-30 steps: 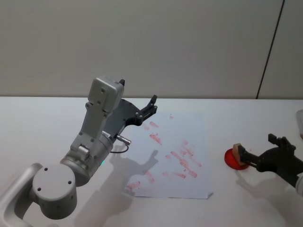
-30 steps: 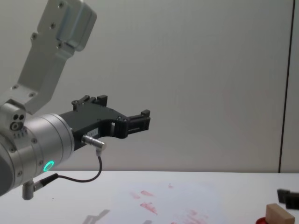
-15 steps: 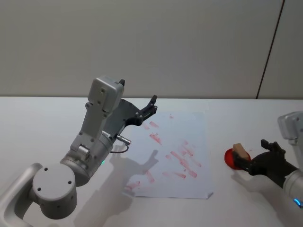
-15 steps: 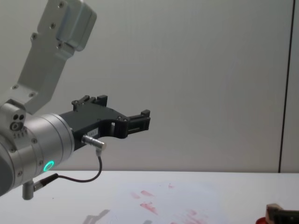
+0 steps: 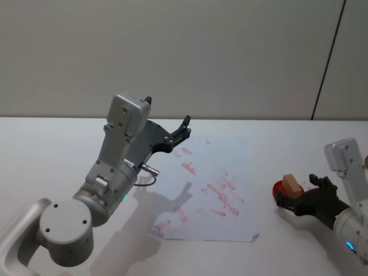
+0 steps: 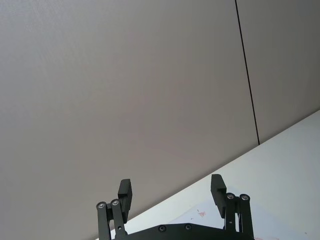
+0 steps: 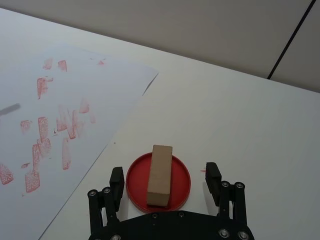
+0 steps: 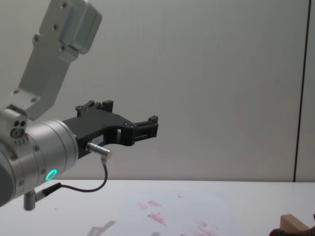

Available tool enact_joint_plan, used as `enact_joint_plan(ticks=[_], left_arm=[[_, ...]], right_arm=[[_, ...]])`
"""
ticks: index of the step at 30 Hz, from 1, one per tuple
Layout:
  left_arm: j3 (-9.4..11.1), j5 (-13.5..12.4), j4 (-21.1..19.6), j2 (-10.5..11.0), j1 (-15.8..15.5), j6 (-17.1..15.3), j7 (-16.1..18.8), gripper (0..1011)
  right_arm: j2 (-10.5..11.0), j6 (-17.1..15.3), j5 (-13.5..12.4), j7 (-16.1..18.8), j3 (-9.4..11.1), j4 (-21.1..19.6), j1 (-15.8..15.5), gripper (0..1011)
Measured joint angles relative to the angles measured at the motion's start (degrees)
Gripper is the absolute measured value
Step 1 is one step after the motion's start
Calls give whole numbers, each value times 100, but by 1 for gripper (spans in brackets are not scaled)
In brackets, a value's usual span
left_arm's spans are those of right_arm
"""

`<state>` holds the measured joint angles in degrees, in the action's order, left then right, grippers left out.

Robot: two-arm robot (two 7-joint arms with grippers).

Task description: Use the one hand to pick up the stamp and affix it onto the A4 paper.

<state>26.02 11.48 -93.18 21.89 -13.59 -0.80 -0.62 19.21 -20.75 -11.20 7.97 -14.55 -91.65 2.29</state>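
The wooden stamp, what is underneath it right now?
The stamp lies on a round red pad, whose rim shows on both sides of it. The pad's middle, under the block, is covered, as is the stamp's underside.

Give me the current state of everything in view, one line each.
stamp: resting on the red pad, not gripped.
red pad: flat on the table, right of the paper.
A4 paper: flat on the table, covered in red marks.
right gripper: open, jaws either side of the stamp.
left gripper: open, empty, held high above the table.
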Motion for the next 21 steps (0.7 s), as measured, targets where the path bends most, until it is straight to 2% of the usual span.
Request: enact_joint_plan(ticks=[11,17,21], left_arm=[[0,0,0,0,0,0,0,1003],[0,0,0,0,0,0,0,1003],[0,0,0,0,0,0,0,1003]], right_arm=[[-85,-46,77,-7,-37,171,73,994],[-106,-55,98,-6,-47,215,93,880],[-117,-59,108,-5,-51,237,102,741]])
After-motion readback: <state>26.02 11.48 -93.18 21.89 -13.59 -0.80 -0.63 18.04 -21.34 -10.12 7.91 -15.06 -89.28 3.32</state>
